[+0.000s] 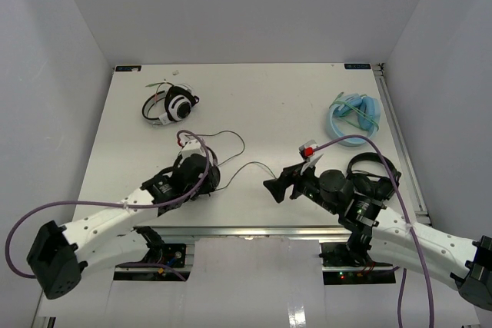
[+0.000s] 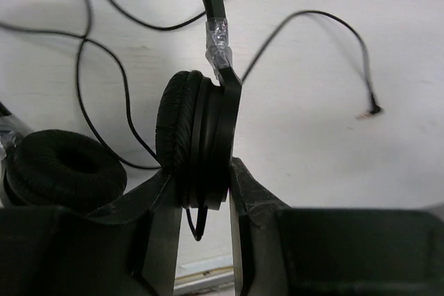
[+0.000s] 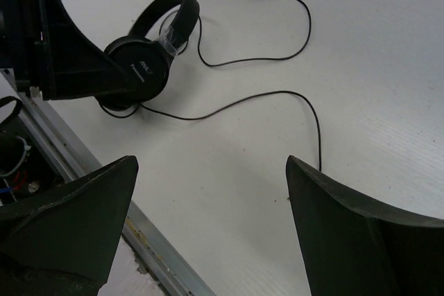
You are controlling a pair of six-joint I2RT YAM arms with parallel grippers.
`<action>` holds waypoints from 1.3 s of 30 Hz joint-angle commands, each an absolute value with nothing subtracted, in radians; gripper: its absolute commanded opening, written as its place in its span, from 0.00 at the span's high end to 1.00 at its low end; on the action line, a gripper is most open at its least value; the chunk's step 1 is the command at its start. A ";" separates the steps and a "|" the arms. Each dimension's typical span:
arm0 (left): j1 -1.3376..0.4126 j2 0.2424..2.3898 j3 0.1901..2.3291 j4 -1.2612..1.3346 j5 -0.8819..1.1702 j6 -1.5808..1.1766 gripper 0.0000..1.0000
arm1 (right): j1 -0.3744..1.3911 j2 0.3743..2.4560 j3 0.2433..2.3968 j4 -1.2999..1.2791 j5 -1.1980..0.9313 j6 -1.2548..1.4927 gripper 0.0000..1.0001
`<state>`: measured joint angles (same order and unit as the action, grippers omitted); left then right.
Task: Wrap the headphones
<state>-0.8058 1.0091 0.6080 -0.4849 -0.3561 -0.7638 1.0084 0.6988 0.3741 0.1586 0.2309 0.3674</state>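
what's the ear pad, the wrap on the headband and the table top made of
ear pad: likely black leatherette, finely wrinkled with a dull sheen.
headband wrap: clear glossy plastic tape, crinkled and catching light.
table: white matte sheet with faint parallel ribs, possibly corrugated plastic.

- my left arm (image 1: 100, 224): white links, black joint housings, black block at the base end
- my right arm (image 1: 419, 242): same white links, black cylindrical motors near the wrist
- purple cable (image 1: 84, 203): one loops outside each arm
- my left gripper (image 1: 203, 171): matte black, fingers (image 2: 156, 230) flat-sided with a rough texture
- my right gripper (image 1: 274, 187): black, fingers (image 3: 76, 220) are broad wedges tapering to tips
- red part (image 1: 308, 150): small, beside a white piece on my right wrist
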 commanded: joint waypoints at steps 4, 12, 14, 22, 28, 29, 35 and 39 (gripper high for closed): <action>-0.965 0.715 0.483 -0.240 -0.212 -0.756 1.00 | 1.010 0.679 0.468 0.207 0.206 0.484 0.06; -1.096 0.724 0.460 -0.099 -0.232 -0.713 1.00 | 1.010 0.829 0.550 0.272 0.237 0.559 0.04; -1.128 0.785 0.486 -0.096 -0.267 -0.710 1.00 | 1.009 0.873 0.572 0.272 0.263 0.565 0.04; -1.248 0.899 0.540 -0.091 -0.419 -0.716 1.00 | 1.008 1.008 0.587 0.271 0.343 0.603 0.02; -1.276 0.888 0.549 -0.086 -0.450 -0.710 1.00 | 1.006 1.010 0.530 0.341 0.329 0.642 0.01; -1.278 0.887 0.549 -0.084 -0.454 -0.709 1.00 | 1.006 1.011 0.528 0.353 0.315 0.647 0.00; -1.292 0.879 0.533 -0.047 -0.460 -0.704 1.00 | 1.007 1.045 0.521 0.371 0.291 0.719 0.04; -1.295 0.869 0.524 -0.035 -0.460 -0.696 1.00 | 1.008 1.085 0.506 0.423 0.248 0.744 0.09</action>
